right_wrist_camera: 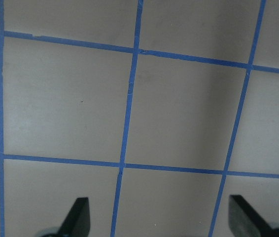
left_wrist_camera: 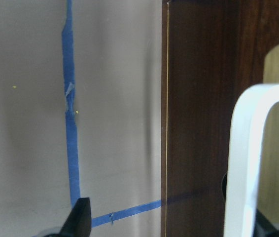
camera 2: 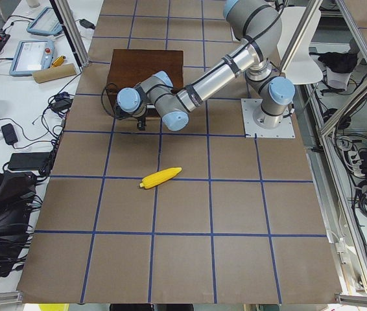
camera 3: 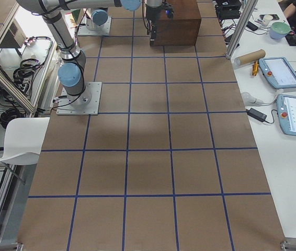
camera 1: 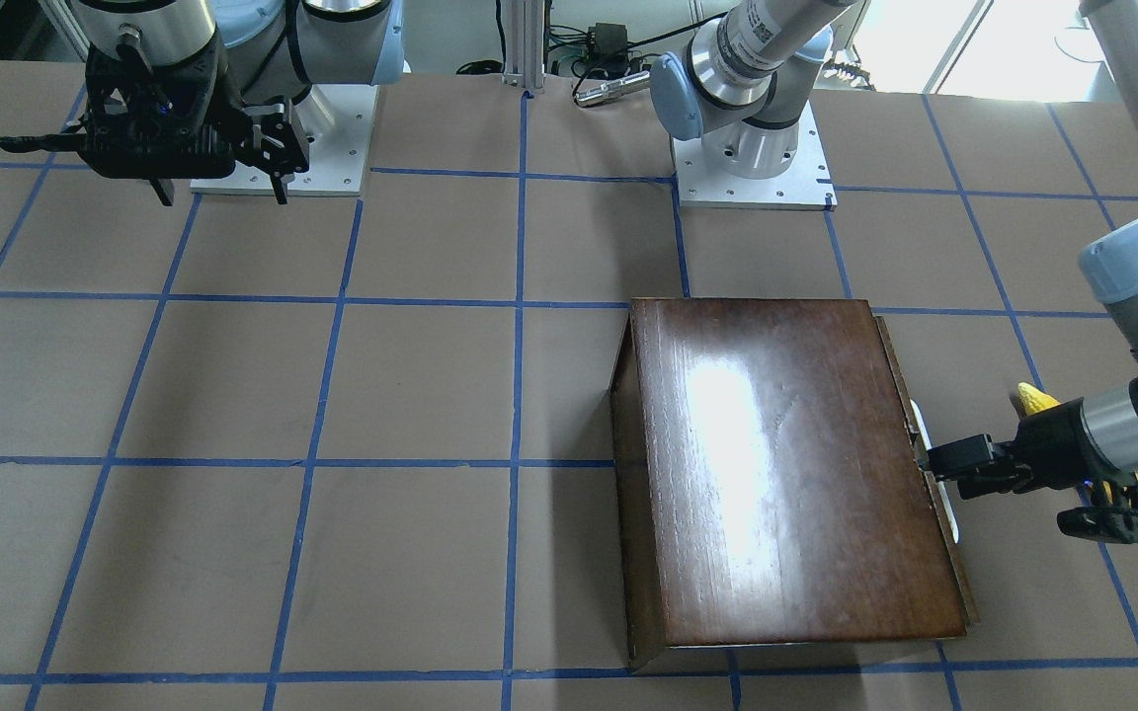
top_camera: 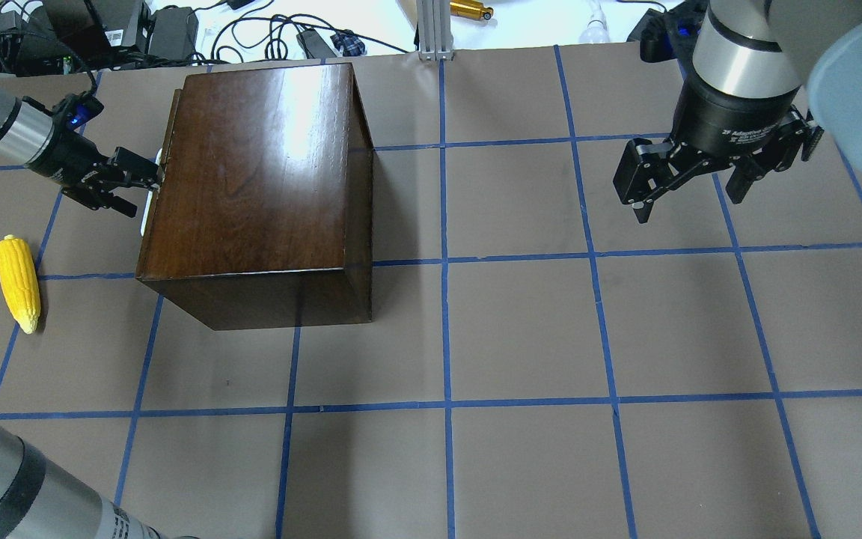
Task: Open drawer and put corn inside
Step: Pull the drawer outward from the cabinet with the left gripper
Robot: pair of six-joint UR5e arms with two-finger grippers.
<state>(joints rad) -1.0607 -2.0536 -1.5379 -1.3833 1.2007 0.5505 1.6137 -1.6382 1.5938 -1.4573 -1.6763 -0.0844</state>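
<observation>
Two fingers (left_wrist_camera: pixel 82 217) of the left gripper (top_camera: pixel 139 187) stood apart, one on either side of the pale handle (left_wrist_camera: pixel 243 148), not yet clamped on it. The drawer (camera 1: pixel 900 365) behind that handle appeared shut or very nearly so in its dark box (top_camera: pixel 259 165). The corn (top_camera: pixel 16 283) lay on the table (top_camera: pixel 521 329) near the left arm, apart from the box. The right gripper (top_camera: pixel 689 206) hung over bare table well away, its fingers spread and holding nothing.

Judgement: the corn looked light and rigid. Its bumpy kernels should aid grip, though the taper could let it slip, so it is best taken across the thick middle. The drawer should be pulled by its handle, and the glossy box might slide.

Count: one corn, one drawer, one box, two grippers.
</observation>
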